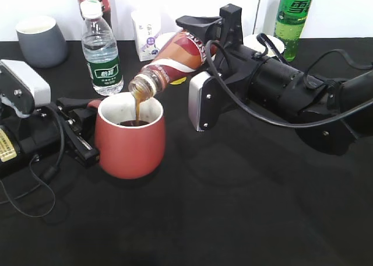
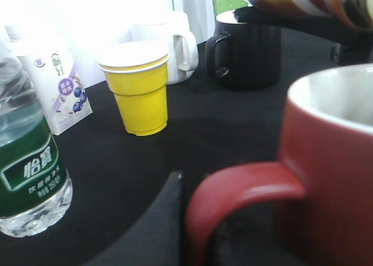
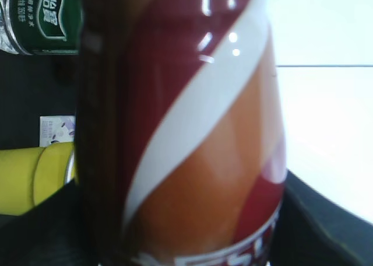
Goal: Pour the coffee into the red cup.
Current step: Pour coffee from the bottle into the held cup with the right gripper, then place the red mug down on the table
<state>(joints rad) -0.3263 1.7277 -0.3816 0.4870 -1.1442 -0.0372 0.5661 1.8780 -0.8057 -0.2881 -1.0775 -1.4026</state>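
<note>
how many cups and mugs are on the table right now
4, not counting the red cup held up under the pouring coffee bottle: grey mug back left; yellow cup, white mug, black mug behind. Others may be hidden.

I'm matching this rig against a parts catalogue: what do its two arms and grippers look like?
Both arms are black with silver-grey box housings. The right arm is a thick cylinder trailing looped black cables; its gripper has flat black fingers. The left gripper is black, with a yellow label beside its housing.

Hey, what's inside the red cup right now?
The red cup holds dark brown liquid, with a thin stream falling in from the tilted coffee bottle above. White inner wall shows above the surface. The depth is hidden by the wall.
</note>
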